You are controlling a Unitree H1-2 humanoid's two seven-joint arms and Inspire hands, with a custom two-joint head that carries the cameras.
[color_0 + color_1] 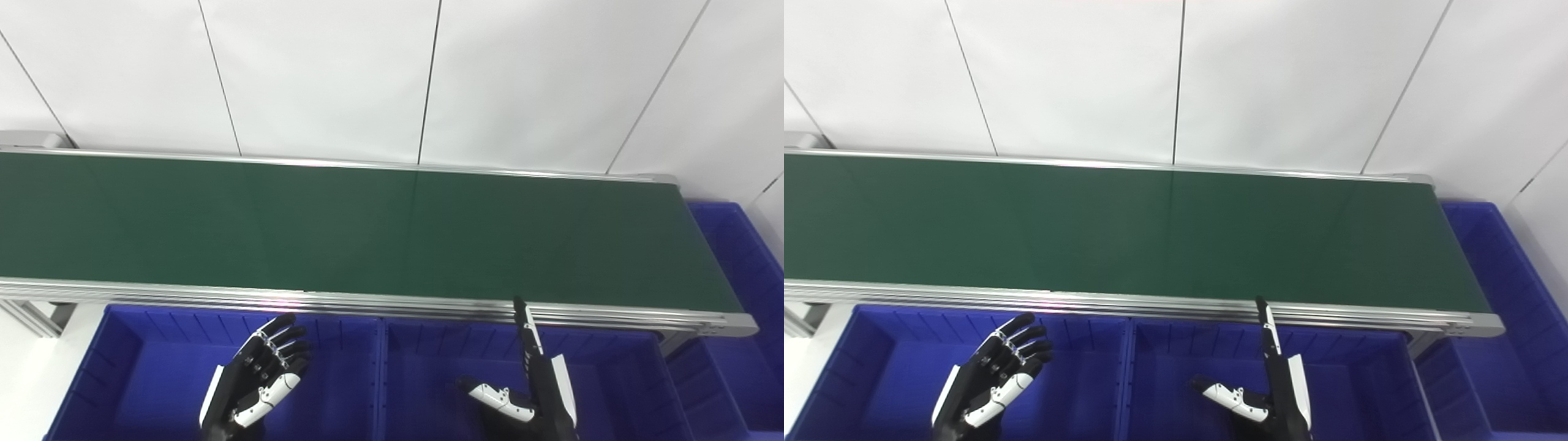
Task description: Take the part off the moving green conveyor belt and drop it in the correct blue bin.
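Note:
The green conveyor belt (367, 226) runs left to right across the view and carries no part that I can see. My left hand (260, 376) is open and empty, palm facing inward, over the left blue bin (141, 380). My right hand (533, 386) is open and empty, edge-on with fingers straight toward the belt's near rail and thumb out to the left, over the middle blue bin (618, 380). Both hands also show in the right eye view, the left hand (992, 376) and the right hand (1274, 386).
A third blue bin (741, 288) stands past the belt's right end. The belt's aluminium near rail (367, 301) runs between the hands and the belt. A white panelled wall (392, 73) stands behind the belt.

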